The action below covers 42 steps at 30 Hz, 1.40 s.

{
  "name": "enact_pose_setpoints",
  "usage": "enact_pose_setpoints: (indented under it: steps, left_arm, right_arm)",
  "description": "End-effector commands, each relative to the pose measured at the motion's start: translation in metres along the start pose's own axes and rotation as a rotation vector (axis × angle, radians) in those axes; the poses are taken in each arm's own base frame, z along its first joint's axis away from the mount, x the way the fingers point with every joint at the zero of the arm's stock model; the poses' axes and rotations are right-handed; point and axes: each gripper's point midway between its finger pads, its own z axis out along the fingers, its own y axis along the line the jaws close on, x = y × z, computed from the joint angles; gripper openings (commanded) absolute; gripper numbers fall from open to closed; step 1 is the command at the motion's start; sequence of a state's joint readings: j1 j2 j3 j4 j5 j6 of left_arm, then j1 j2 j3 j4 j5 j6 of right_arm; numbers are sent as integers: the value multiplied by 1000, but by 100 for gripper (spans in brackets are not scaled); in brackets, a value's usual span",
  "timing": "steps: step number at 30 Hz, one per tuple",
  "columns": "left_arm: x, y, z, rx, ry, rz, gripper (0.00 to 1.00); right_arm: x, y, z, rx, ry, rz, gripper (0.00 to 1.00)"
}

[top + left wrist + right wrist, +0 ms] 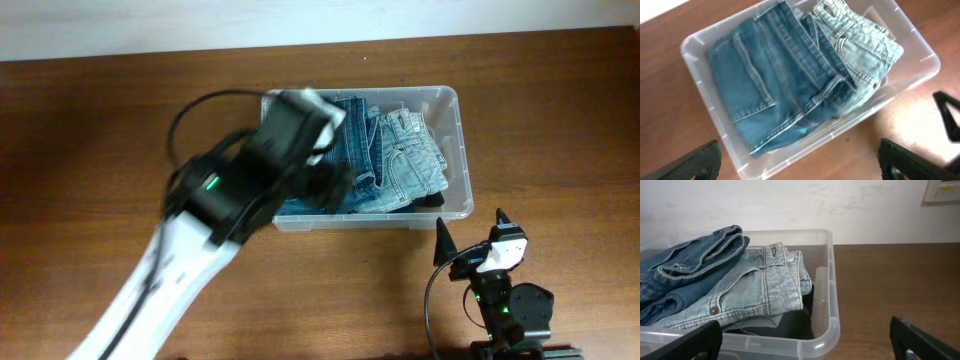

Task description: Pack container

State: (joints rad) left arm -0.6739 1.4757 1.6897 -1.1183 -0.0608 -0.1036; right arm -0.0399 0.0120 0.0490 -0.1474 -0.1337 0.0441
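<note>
Clear, rounded-rim plastic container (461, 140) holds folded dark denim jeans (765, 85) and pale jeans (860, 45); left claw (797, 152) and right claw (802, 332) both wide, empty.

The container (462, 150) sits on the table (100, 120), toward its back. In it two folded jeans lie side by side, touching: one pair (360, 150) left, second pair (415, 160) right. The left arm (240, 185) hangs over the container's left end. The right gripper (470, 232) stands before its right end, apart.
</note>
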Motion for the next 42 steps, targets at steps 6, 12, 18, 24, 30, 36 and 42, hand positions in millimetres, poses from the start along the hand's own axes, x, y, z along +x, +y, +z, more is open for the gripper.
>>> enact_pose_setpoints:
  steps: [6,12,18,24,30,36,42]
  left_arm:
    - [82,56,11,-98,-85,-75,99]
    - [120,80,18,-93,-336,-163,99]
    - [154,95,7,-155,-571,-186,99]
    - [154,109,-15,-249,-808,-189,99]
    - [161,123,-22,-318,-892,-209,99]
    - [176,135,-12,-371,-882,-222,99]
    - [178,136,-13,-391,-955,-189,99]
  right_arm:
    - [1,0,0,-5,-2,-7,98]
    - [1,0,0,-5,-2,-7,98]
    - [1,0,0,-5,-2,-6,98]
    - [1,0,0,-5,-2,-7,98]
    - [1,0,0,-5,-2,-6,98]
    - [1,0,0,-5,-2,-7,98]
    - [1,0,0,-5,-2,-7,98]
